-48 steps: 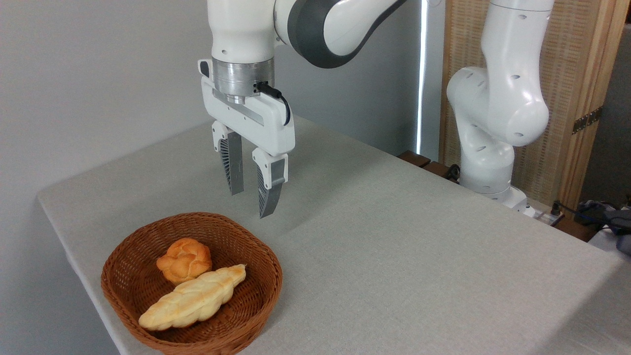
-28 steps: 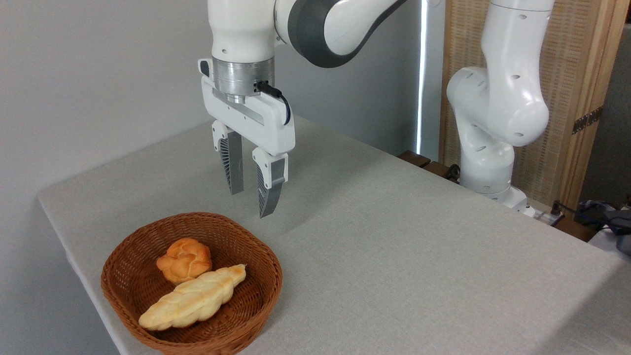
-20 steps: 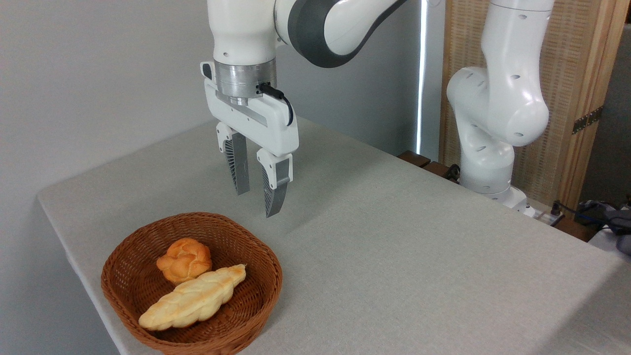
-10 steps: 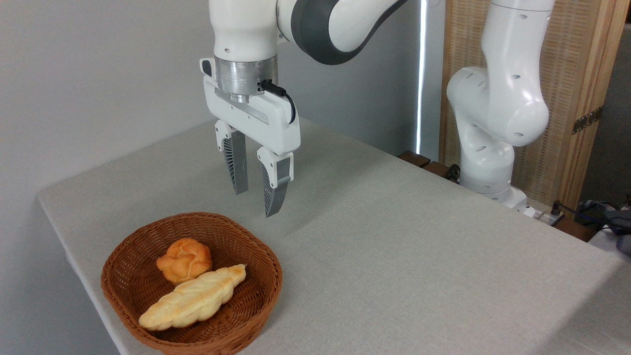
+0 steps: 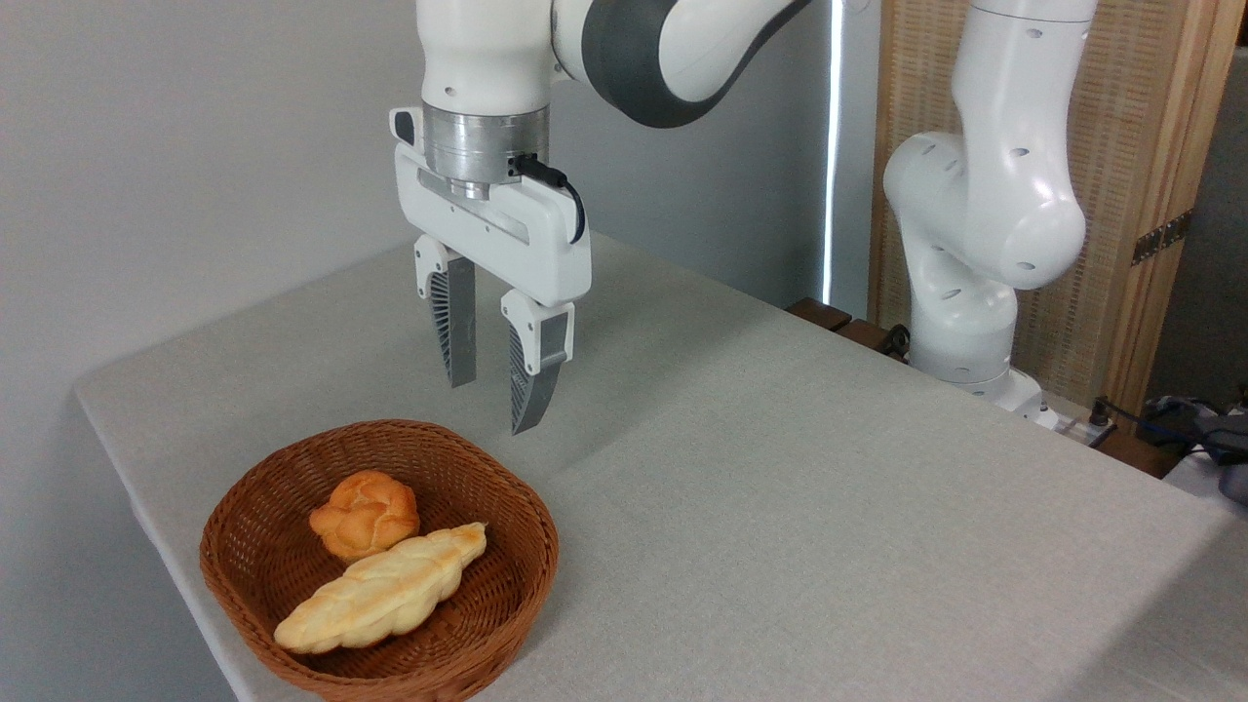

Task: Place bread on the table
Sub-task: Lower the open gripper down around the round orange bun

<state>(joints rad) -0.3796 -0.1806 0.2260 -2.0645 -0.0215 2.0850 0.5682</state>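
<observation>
The bread (image 5: 365, 514), a small round golden-orange bun with a knobbly crust, lies in the back left of a brown wicker basket (image 5: 244, 570) near the front left corner of the table (image 5: 780, 487). My gripper (image 5: 490, 405) hangs open above the basket's far rim, pointing down, with nothing between its fingers. It sits up and to the right of the bun, well clear of it.
A long pale braided loaf (image 5: 383, 589) lies in the basket in front of the bun, touching it. The arm's white base (image 5: 965, 292) stands at the table's far right edge. Bare grey cover stretches to the right of the basket.
Over the last second the gripper has barely moved. Its fingers stay apart. The bun and the loaf have not moved.
</observation>
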